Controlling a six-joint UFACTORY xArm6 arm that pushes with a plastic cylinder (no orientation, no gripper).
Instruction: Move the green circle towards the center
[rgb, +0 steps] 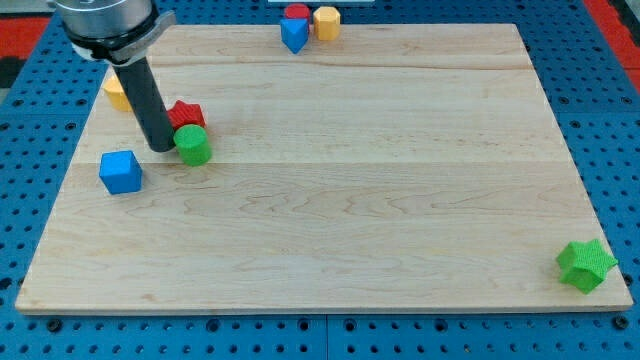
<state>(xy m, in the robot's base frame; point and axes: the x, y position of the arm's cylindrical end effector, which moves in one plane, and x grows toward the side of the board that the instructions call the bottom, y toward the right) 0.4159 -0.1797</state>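
Note:
The green circle (193, 144) sits on the wooden board (330, 200) at the view's left, in front of a red star-shaped block (186, 113). My tip (162, 148) rests on the board just left of the green circle, touching or almost touching its side. The rod rises up and to the left from there.
A blue cube (121, 172) lies left and below my tip. A yellow block (116, 92) is partly hidden behind the rod. At the top edge stand a red block (296, 13), a blue block (293, 35) and a yellow block (326, 22). A green star (586, 265) sits at bottom right.

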